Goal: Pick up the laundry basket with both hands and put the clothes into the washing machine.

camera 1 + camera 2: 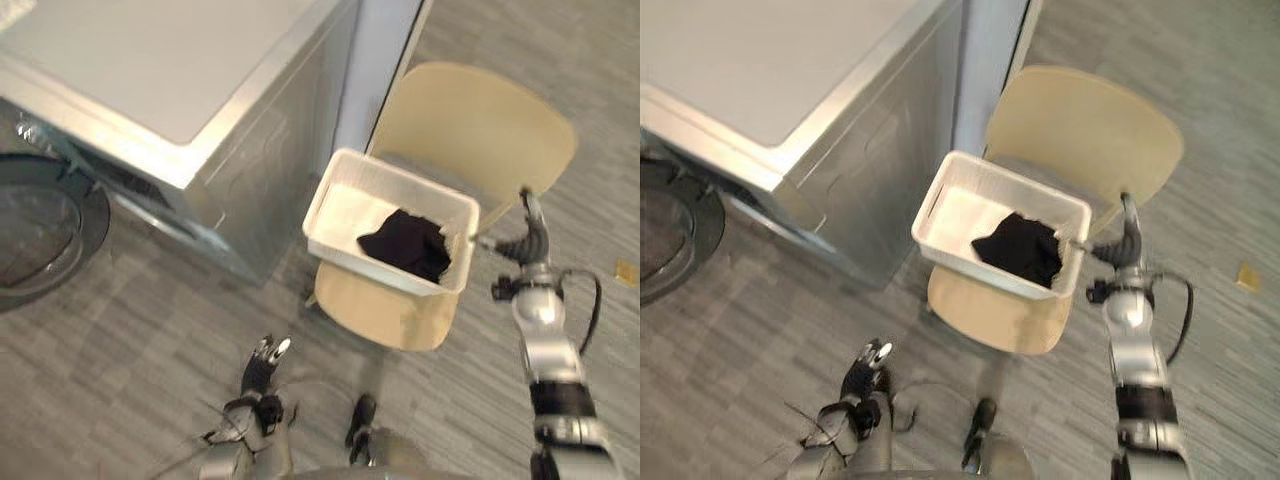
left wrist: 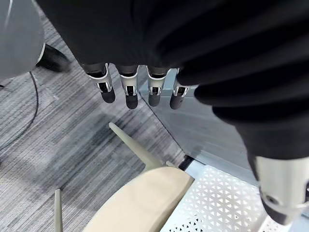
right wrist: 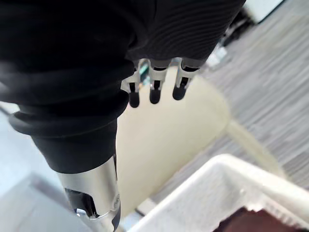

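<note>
The laundry basket (image 1: 350, 215) lies at centre frame. The right hand (image 1: 527, 243), fingers straight, is just beside its right end; the left hand (image 1: 264, 366), fingers straight too, is well apart at lower left.

No legible text or labels

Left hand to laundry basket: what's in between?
In the left eye view, bare grey floor runs from the left hand to the beige chair, whose seat edge sits just before the laundry basket. Nothing else.
</note>
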Robot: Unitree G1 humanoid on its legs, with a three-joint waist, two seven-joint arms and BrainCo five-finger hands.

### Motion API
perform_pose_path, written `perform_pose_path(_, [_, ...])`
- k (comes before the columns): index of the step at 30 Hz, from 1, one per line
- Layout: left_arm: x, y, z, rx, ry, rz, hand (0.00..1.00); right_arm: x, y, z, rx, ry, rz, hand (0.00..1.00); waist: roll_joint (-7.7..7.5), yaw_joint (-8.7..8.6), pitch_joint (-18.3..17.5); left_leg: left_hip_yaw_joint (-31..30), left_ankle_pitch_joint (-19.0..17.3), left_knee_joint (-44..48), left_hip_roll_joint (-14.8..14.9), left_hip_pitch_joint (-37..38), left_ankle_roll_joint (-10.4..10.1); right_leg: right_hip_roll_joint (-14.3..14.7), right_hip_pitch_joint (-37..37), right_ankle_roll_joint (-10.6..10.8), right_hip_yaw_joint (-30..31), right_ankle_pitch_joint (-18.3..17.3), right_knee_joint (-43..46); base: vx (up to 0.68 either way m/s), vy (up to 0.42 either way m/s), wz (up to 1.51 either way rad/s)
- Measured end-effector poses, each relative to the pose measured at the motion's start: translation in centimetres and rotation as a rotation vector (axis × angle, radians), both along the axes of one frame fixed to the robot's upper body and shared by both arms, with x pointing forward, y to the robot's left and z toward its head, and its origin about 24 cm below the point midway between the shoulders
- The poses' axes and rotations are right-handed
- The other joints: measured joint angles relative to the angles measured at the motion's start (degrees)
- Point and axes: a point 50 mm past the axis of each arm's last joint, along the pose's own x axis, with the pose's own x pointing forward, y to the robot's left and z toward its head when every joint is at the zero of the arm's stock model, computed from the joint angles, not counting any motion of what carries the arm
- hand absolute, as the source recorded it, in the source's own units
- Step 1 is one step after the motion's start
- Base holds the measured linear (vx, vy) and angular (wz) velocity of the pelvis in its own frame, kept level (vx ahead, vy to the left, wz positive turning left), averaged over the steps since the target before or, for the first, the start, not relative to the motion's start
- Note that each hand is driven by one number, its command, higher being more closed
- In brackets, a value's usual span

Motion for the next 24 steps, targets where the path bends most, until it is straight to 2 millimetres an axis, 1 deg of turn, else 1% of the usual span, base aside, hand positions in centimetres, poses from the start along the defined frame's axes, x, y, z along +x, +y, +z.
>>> perform_pose_path(1, [0.2,-0.2,0.3,-0.003,-0.017,-0.014,0.0,0.6,0.2,0.4,-0.01,0.004,0.012,0.0,-0.24,0.14,0.69,-0.24,0.72,-0.44,-0.56,-0.56,0.3,-0.46,-0.49,0.32,-0.22,0.2,-0.06,-0.07,0.076,0.16])
perform_pose_path(2, [0.6,-0.5,0.9,-0.014,-0.048,-0.027,0.0,2.0,0.1,1.0,-0.017,0.021,0.015,0.0,0.05,0.2,2.24,-0.91,0.79,-0.42,-0.83,-1.51,0.39,-0.73,-0.77,0.66,-1.19,0.43,-0.09,-0.04,0.032,0.33])
perform_pose_path(4, [0.7,-0.4,1.2,-0.02,-0.061,-0.031,0.0,3.8,0.1,1.6,-0.028,0.061,0.007,0.0,0.01,1.38,4.39,-1.81,0.8,-0.05,-1.07,-2.15,0.4,-0.84,-0.94,1.05,-1.36,0.8,0.08,-0.05,0.051,0.22])
perform_pose_path(5, [0.8,-0.4,1.2,-0.02,-0.062,-0.032,0.0,4.2,0.0,1.8,-0.038,0.074,0.006,0.0,0.06,1.81,4.9,-1.87,0.8,0.06,-1.04,-2.21,0.4,-0.83,-0.99,1.2,-1.39,0.89,0.17,-0.07,0.038,0.07])
perform_pose_path(7, [1.4,-0.7,1.6,-0.026,-0.084,-0.044,0.0,5.2,-0.9,3.5,-0.095,0.095,-0.013,0.0,0.68,2.95,7.09,-2.31,0.82,0.57,-0.89,-3.13,0.41,-0.61,-1.48,1.48,-1.49,1.09,0.16,-0.09,0.018,0.01])
perform_pose_path(8, [1.6,-0.8,1.8,-0.028,-0.094,-0.045,0.0,5.4,-1.1,3.9,-0.103,0.092,-0.019,0.0,0.69,3.24,7.49,-2.3,0.94,0.57,-0.79,-3.51,0.4,-0.6,-1.92,1.53,-1.48,1.12,0.16,-0.11,0.017,-0.05])
perform_pose_path(9, [2.1,-1.0,2.2,-0.032,-0.113,-0.048,0.0,5.6,-1.2,4.4,-0.112,0.092,-0.024,0.0,0.78,3.29,8.25,-2.33,1.4,0.48,-0.62,-4.22,0.41,-0.6,-2.62,2.04,-1.49,1.45,0.14,-0.13,0.023,-0.08])
perform_pose_path(11, [2.6,-1.3,2.7,-0.038,-0.136,-0.05,0.0,5.7,-1.3,4.2,-0.117,0.109,-0.025,0.0,0.98,3.29,8.98,-2.56,1.91,0.41,-0.43,-5.35,0.27,-0.43,-3.62,1.71,-1.68,1.74,0.14,-0.12,0.021,0.0])
perform_pose_path(13, [3.5,-1.7,3.3,-0.05,-0.165,-0.05,0.0,5.9,-1.7,2.9,-0.114,0.187,-0.03,0.0,1.54,3.14,10.53,-3.28,2.65,0.33,-0.39,-6.28,0.29,-0.31,-4.21,1.75,-2.79,2.33,0.14,-0.1,0.018,0.08])
perform_pose_path(15, [4.1,-2.1,3.7,-0.058,-0.182,-0.041,0.0,5.8,-2.1,1.9,-0.107,0.244,-0.037,0.0,1.77,3.28,10.71,-3.42,3.59,-0.28,-0.42,-7.51,0.15,-0.29,-5.55,1.82,-3.06,2.82,0.14,-0.1,0.039,0.06])
perform_pose_path(18, [4.6,-2.5,4.5,-0.074,-0.214,-0.035,0.0,5.6,-2.5,1.0,-0.097,0.293,-0.055,0.0,2.15,3.35,11.68,-3.53,5.16,-1.96,-0.45,-8.29,-0.18,-0.36,-6.81,1.68,-3.6,3.26,0.18,-0.11,0.047,0.07])
perform_pose_path(19, [4.7,-2.5,4.5,-0.075,-0.217,-0.034,0.0,5.6,-2.6,0.9,-0.096,0.298,-0.057,0.0,2.15,3.51,11.67,-3.51,5.31,-2.03,-0.42,-8.65,-0.33,-0.36,-7.24,1.67,-3.63,3.27,0.24,-0.15,0.043,0.01])
perform_pose_path(20, [4.9,-2.4,4.8,-0.076,-0.228,-0.026,0.0,5.7,-2.6,1.0,-0.091,0.294,-0.057,0.0,2.17,3.49,11.69,-3.55,6.07,-3.31,-0.29,-9.57,-1.26,-0.33,-8.51,1.67,-3.82,3.27,0.28,-0.13,0.033,0.01])
perform_pose_path(22, [5.0,-2.5,5.0,-0.08,-0.237,-0.017,0.0,5.8,-2.5,1.4,-0.083,0.284,-0.057,0.0,2.17,3.55,11.69,-3.53,6.33,-4.24,-0.15,-10.29,-1.58,-0.3,-9.66,1.64,-3.86,3.29,0.33,-0.13,0.029,-0.03])
perform_pose_path(24, [5.2,-2.4,5.2,-0.095,-0.244,0.018,0.0,6.3,-2.3,2.3,-0.072,0.262,-0.054,0.0,2.19,3.54,11.7,-2.87,7.07,-5.88,0.79,-11.68,-2.62,0.18,-11.9,1.0,-3.84,4.02,0.34,-0.13,0.019,-0.1])
